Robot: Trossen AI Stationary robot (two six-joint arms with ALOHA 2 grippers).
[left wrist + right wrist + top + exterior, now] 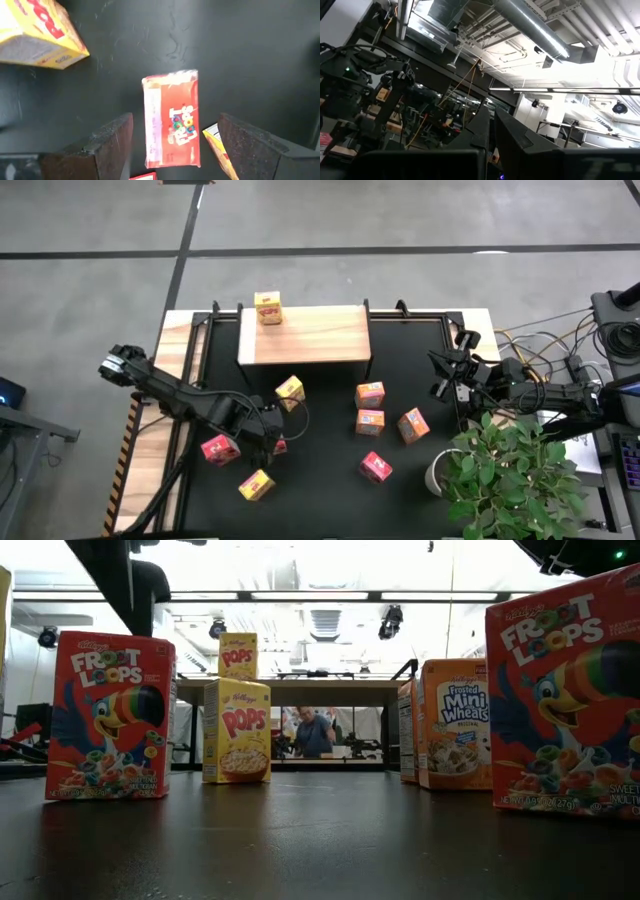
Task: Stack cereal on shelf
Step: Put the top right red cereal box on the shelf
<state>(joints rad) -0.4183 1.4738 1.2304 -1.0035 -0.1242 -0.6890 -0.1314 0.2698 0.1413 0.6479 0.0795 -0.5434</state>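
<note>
The shelf (305,335) is a light wooden block at the far side of the black mat (320,500), and one yellow cereal box (268,308) stands on its left end. Other yellow, orange and pink-red boxes are scattered on the mat. My left gripper (175,120) is open and points down over a pink-red Froot Loops box (171,120) that stands upright on the mat. Its fingers stand on either side of the box without touching it. My right gripper (445,375) waits shut at the mat's right edge, tipped upward.
A pink-red box (219,448) and a yellow box (257,485) lie near my left gripper, with a yellow box (290,390) on its far side. Three orange boxes (370,421) and a pink-red box (376,467) lie mid-mat. A potted plant (510,470) stands at the near right.
</note>
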